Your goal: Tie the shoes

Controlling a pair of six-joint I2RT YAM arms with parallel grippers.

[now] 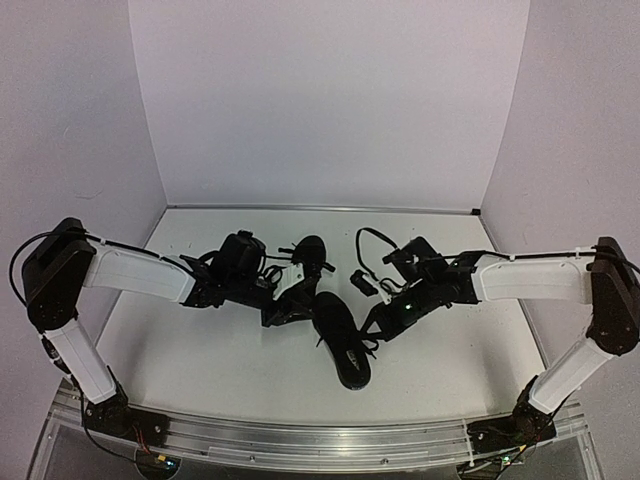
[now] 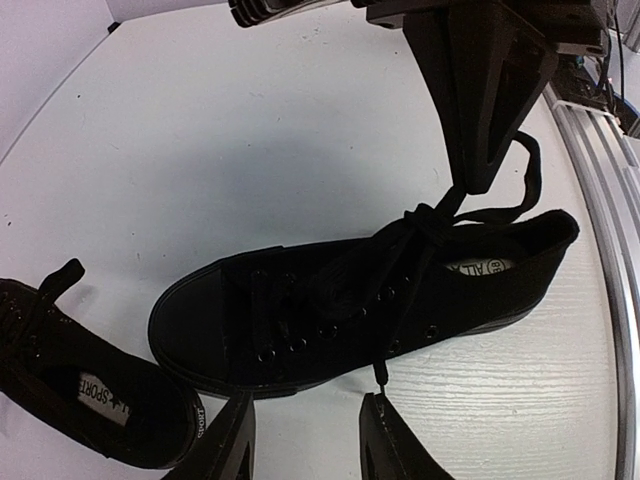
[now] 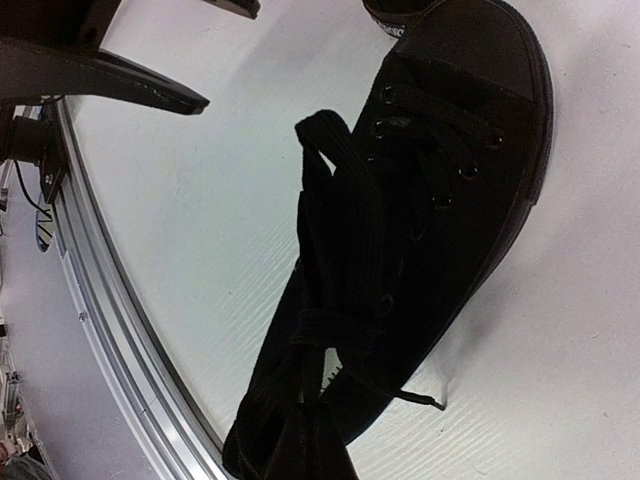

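Note:
Two black shoes lie on the white table. The near shoe (image 1: pixel 345 345) lies between my grippers and the far shoe (image 1: pixel 308 255) lies behind it. In the left wrist view the near shoe (image 2: pixel 360 300) lies on its sole, with the far shoe (image 2: pixel 80 395) at lower left. My left gripper (image 2: pixel 310 397) is open, low at the shoe's sole. A loose lace tip (image 2: pixel 380 375) hangs just above one of its fingers (image 2: pixel 400 440), nothing between them. My right gripper (image 3: pixel 312 405) is shut on the near shoe's lace (image 3: pixel 330 330) by its opening, and the lace (image 2: pixel 480 200) rises taut.
An aluminium rail (image 1: pixel 320 440) runs along the table's near edge, close to the near shoe's heel (image 2: pixel 550 240). White walls enclose the back and both sides. Both arms (image 1: pixel 140 270) (image 1: pixel 530 280) reach in over the middle of the table.

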